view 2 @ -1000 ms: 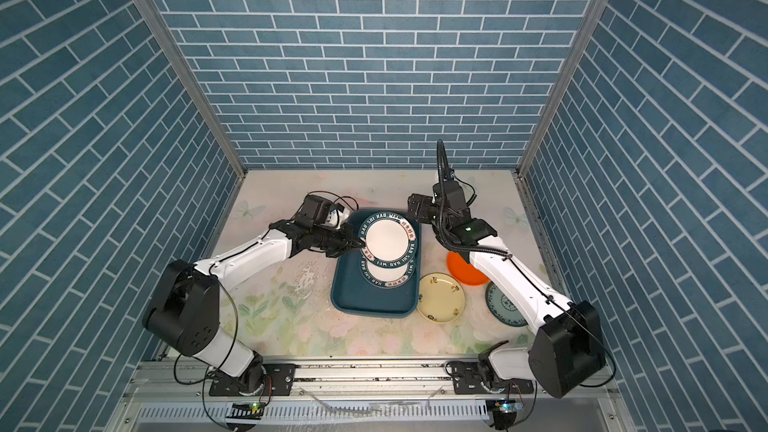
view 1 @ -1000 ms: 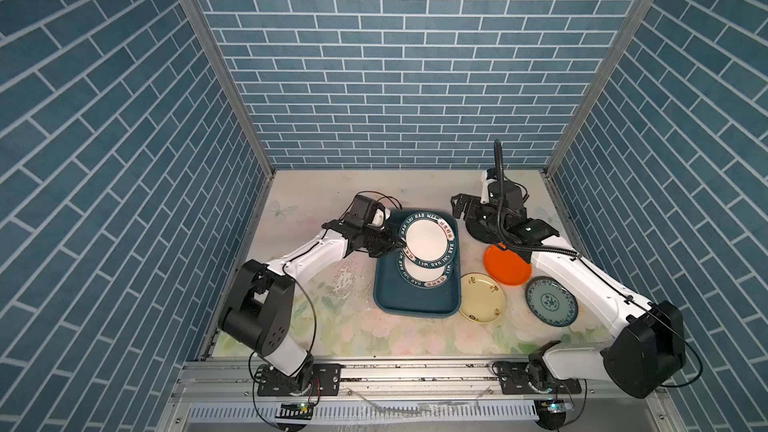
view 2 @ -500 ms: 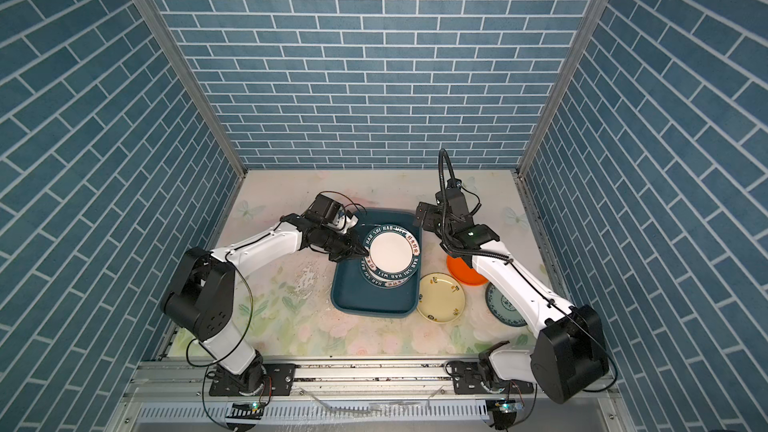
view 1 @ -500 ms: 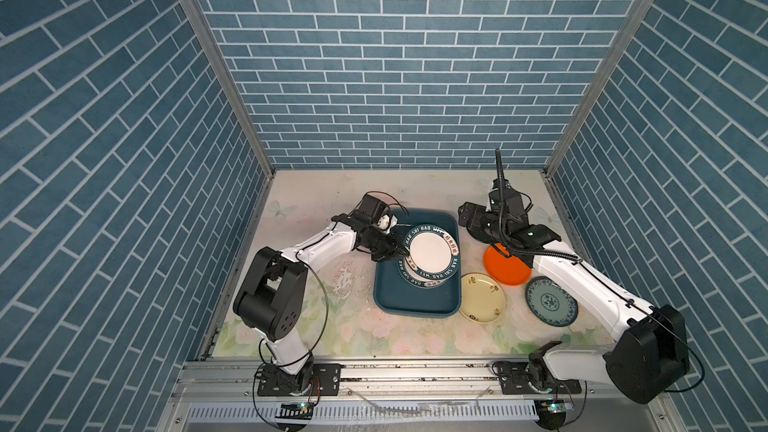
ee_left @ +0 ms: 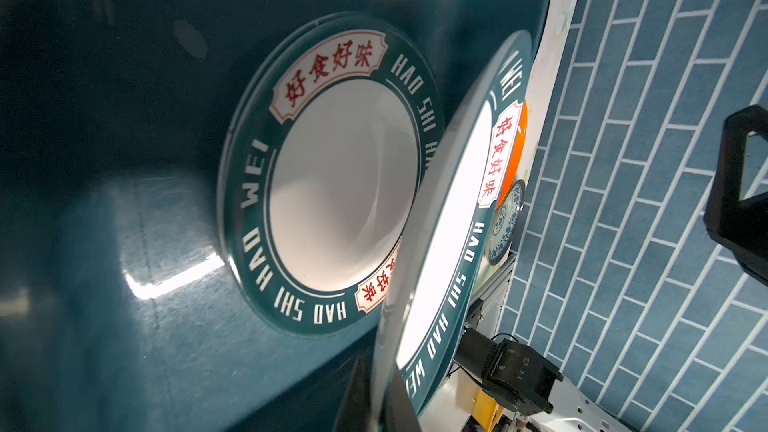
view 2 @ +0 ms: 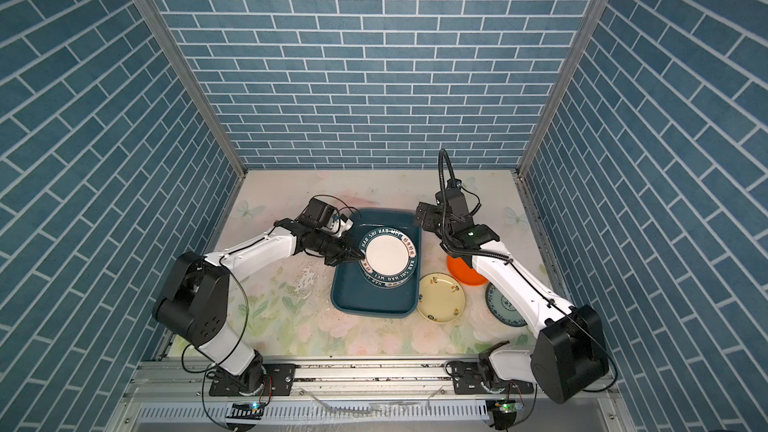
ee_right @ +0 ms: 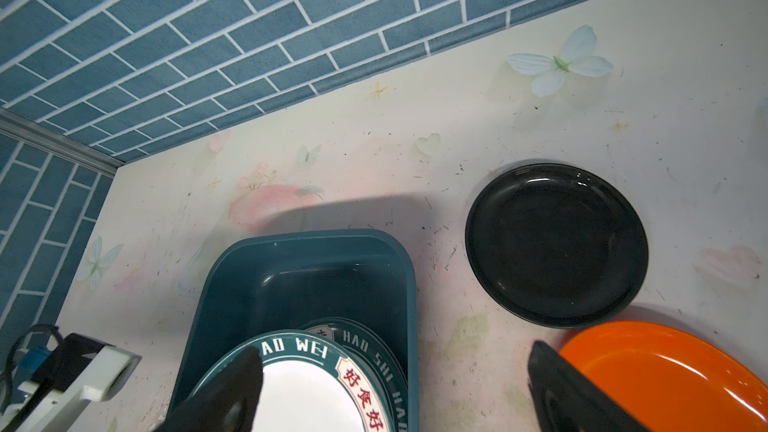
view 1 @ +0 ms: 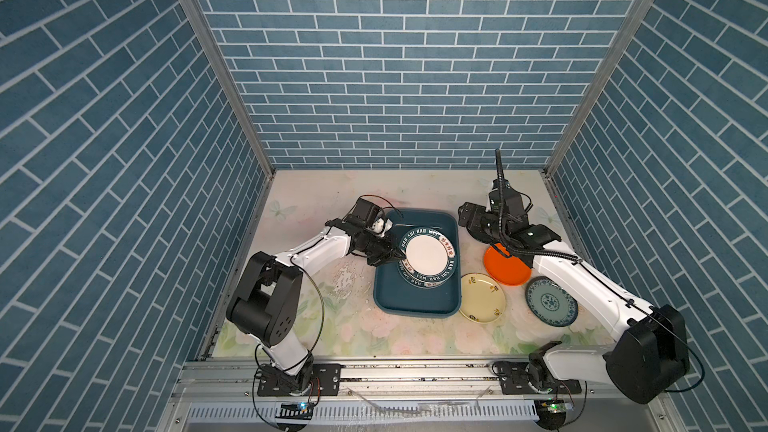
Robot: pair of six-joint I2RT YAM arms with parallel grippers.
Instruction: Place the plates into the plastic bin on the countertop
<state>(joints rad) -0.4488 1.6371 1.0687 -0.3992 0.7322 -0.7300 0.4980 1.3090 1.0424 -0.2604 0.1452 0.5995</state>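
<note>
One green-rimmed white plate (view 1: 428,255), clamped in left jaws, above teal bin (view 1: 415,305); right jaws apart.

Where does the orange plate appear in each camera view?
Top view: orange plate, right of the plastic bin.
Top view: same spot, right of the bin.
Left wrist: orange sliver behind the lettered plate.
Right wrist: beside the black plate.
Shared landmark: the bin, seen in all four.

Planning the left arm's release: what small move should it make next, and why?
Probably lower the left pincer a little, then open it. It is shut on the rim of the tilted plate, which hangs above the flat plate already lying in the teal bin.
</note>
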